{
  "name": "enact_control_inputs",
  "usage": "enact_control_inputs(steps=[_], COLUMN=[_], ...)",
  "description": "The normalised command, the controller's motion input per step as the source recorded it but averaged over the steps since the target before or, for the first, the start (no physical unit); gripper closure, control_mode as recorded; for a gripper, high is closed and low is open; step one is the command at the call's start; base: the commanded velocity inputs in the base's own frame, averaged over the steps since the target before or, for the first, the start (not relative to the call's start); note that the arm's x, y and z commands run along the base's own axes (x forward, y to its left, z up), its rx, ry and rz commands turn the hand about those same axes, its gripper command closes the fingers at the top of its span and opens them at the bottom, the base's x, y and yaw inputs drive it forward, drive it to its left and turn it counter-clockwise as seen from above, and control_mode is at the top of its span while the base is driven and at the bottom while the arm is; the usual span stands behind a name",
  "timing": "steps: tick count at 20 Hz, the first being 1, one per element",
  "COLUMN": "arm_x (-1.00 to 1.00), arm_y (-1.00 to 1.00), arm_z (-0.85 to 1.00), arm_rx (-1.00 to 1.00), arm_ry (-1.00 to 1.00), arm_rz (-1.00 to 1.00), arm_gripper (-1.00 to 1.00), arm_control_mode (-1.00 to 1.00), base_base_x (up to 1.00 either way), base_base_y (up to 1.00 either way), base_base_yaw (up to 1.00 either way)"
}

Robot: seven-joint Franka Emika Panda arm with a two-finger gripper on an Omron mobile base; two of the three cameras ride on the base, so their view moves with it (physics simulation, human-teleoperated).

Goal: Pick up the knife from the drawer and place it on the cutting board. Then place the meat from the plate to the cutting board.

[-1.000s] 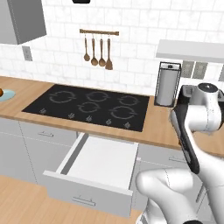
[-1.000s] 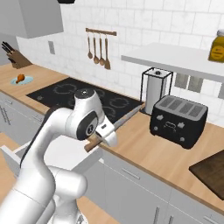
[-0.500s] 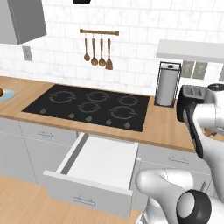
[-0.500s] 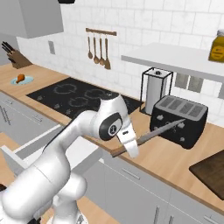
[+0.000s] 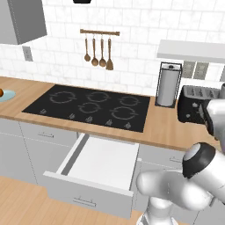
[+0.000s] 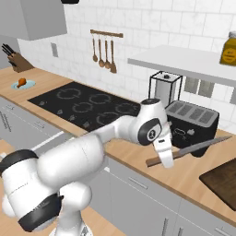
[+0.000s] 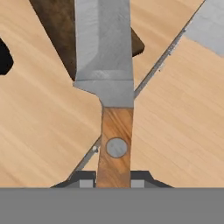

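One view: claw point(image 7: 113, 183) pinching knife point(image 7: 108, 74) handle.

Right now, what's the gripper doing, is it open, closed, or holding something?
Gripper: closed on the knife by its wooden handle, blade pointing toward the cutting board.

The wooden counter point(image 6: 138, 159) carries a black toaster point(image 6: 191, 122), a paper-towel holder point(image 6: 162, 90), a dark cutting board point(image 6: 223, 182), a knife block point(image 6: 16, 60) and the pale blue plate point(image 6: 23, 85).

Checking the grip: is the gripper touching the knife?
Touching. Hand view: the gripper fingertips clamp the knife handle on both sides.
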Motion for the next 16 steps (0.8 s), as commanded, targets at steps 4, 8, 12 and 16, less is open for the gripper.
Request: enact_control_inputs(steps=[4,8,12,16], arm_x=[0.31,0.26,0.34,0.41], arm_y=[-1.00,-1.00,-1.00,-0.80], arm_z=[-0.12,-0.16,-0.23,-0.39], arm_rx=[0.09,0.08,0.04,0.04], arm_ry=[0.00,0.00,0.00,0.00], arm_rz=[-0.02,0.00,0.01,0.03], arm_gripper=[1.00,1.00,1.00,1.00], arm_control_mode=[-1.00,-1.00,-1.00,-1.00], base_base_x=[0.00,0.00,0.00,0.00], base_base_y=[0.00,0.00,0.00,0.00], base_base_yaw=[0.00,0.00,0.00,0.00])
